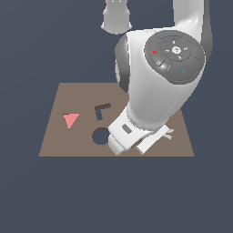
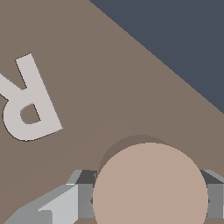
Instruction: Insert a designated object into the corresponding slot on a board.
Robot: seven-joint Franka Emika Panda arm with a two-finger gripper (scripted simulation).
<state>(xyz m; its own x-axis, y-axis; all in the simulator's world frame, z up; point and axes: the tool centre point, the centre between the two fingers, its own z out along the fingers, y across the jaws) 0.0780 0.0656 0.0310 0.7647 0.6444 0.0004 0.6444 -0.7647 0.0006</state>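
Disc picked up, hole not yet filled.

In the exterior view the arm leans low over the board toward that view's right; the round hole sits open and empty beside the L cutout and the pink triangle, so the carry and the insertion are left. The gripper is visible but the disc is hidden there behind the arm's bulk. In the wrist view the disc sits between the fingers, apparently clamped and lifted, given the shadow beneath it; the gripper is cut off at the frame edge, near the letter R.
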